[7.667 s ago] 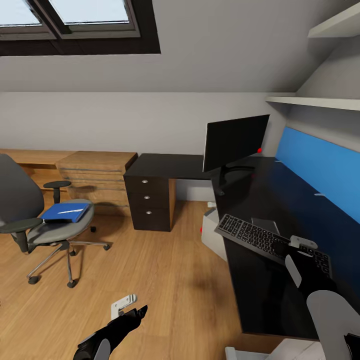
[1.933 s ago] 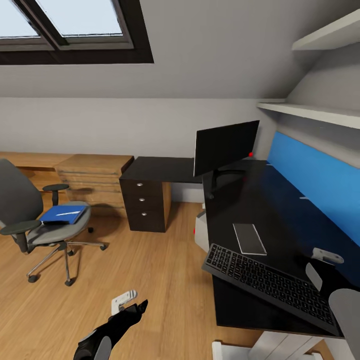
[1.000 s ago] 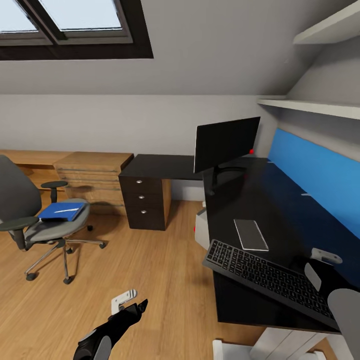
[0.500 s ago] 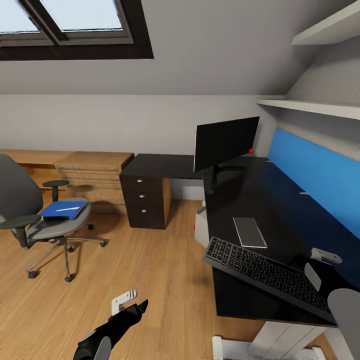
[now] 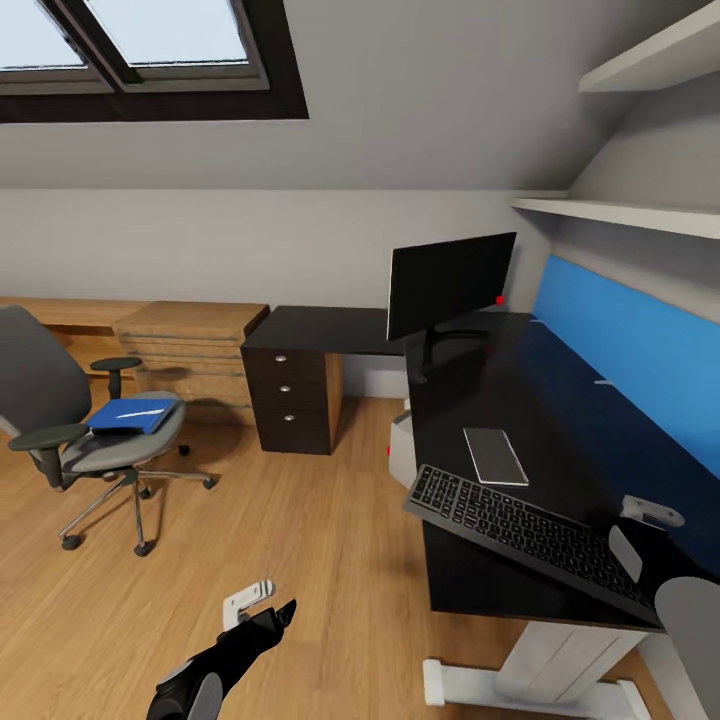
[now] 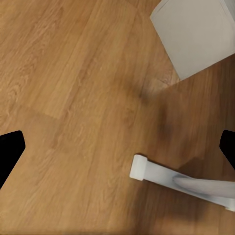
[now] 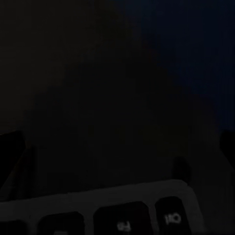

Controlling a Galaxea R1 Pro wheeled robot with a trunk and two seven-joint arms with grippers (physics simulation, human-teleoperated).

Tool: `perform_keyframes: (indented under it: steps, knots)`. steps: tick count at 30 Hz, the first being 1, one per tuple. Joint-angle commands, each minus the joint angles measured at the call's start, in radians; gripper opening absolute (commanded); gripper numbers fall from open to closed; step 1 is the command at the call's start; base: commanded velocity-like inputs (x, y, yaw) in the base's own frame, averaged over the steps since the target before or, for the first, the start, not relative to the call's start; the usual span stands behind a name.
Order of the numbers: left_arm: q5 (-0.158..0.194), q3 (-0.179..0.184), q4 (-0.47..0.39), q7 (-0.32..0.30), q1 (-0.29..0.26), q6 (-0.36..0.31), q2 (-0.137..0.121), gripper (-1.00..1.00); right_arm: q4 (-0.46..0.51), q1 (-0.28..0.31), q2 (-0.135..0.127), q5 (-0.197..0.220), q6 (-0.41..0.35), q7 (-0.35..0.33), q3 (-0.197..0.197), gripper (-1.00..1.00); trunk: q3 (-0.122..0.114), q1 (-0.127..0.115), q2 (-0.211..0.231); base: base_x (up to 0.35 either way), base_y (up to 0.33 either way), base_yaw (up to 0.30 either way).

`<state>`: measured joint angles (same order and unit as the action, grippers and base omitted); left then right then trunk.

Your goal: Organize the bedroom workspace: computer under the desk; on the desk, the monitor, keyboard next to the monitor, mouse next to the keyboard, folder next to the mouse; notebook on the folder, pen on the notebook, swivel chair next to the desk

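sliding along the worktop (image 5: 560, 400), the keyboard (image 5: 530, 525) now overhangs its front edge below the notebook (image 5: 494, 455), monitor (image 5: 450, 285) at the back corner; camera shifted too; right hand (image 5: 640, 530) is at its far end, grip hard to tell; left hand (image 5: 262, 610) open, empty; folder (image 5: 130, 414) waits on the swivel chair (image 5: 90, 440).

Computer (image 5: 403, 455): mostly hidden behind desk (image 5: 500, 400) edge, only pale sliver and red light visible. Right gripper (image 5: 640, 535): half cut by head-view edge, jaw state unreadable. Left gripper (image 5: 262, 608): open, empty. Keyboard (image 5: 530, 528): far end hidden behind right arm; few dim keys (image 7: 122, 220) in dark right wrist view. Chair (image 5: 85, 430) backrest cut by edge. Pen (image 5: 135, 411) on folder (image 5: 132, 415): thin white streak, barely resolvable.
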<state>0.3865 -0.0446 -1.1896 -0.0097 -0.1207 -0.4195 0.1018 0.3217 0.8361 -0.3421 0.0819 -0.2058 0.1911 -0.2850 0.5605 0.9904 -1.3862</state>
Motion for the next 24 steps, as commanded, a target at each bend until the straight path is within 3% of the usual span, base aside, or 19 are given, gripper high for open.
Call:
perform_keyframes:
  steps: [1,24]
  knots:
    - [0.008,-0.003,-0.001,-0.001,0.0,-0.007,0.001,1.0,0.002,0.0,0.0,0.009,-0.005,0.004,0.001,1.0,0.001,0.0,-0.001,-0.048,0.039,0.0]
    - [0.008,-0.003,-0.001,-0.001,0.0,-0.007,0.001,1.0,0.002,0.001,0.001,0.007,-0.004,0.004,0.004,1.0,0.001,0.0,-0.001,-0.092,0.072,0.0]
